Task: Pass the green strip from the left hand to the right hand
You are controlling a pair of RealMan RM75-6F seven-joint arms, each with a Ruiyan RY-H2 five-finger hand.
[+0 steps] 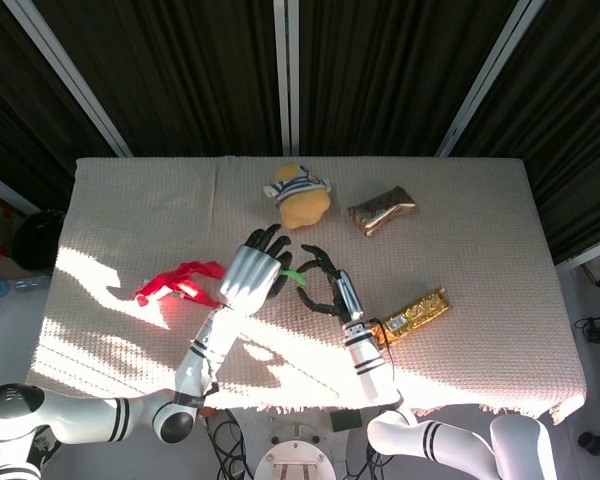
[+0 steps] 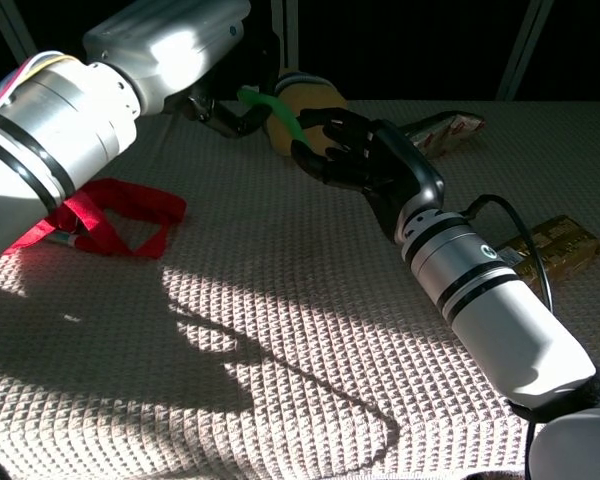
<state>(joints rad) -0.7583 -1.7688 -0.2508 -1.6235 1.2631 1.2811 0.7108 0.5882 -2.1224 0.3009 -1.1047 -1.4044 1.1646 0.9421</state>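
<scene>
A desk [image 1: 480, 200] covered in a cream waffle-weave cloth carries everything, and the round yellow plush toy with a striped band [image 1: 300, 198] near its far middle serves as the landmark. Just in front of that toy, raised above the cloth, the left robot hand [image 1: 250, 275] holds the thin bright green flexible strip [image 1: 290, 270] in its dark fingers [image 2: 230, 118]; in the chest view the strip [image 2: 276, 112] arcs out of that grip and slopes down across the front of the toy [image 2: 310, 100]. The right robot hand [image 1: 325, 290] is directly in front of the toy and just to the right of the left one, fingers spread and curved around the free end of the strip; its fingertips [image 2: 315, 150] are at the strip, but whether they actually clamp it or only touch it cannot be told from either view. To the left of the toy and nearer the robot, a loop of red fabric ribbon [image 1: 175, 282] lies flat on the cloth, partly in a bright patch of sun, beside the left forearm. To the right of the toy sits a crumpled bronze foil packet [image 1: 382, 210]. Further right of the toy and closer to the robot, a long gold foil-wrapped bar [image 1: 415, 312] lies at a slant, close beside the right wrist
</scene>
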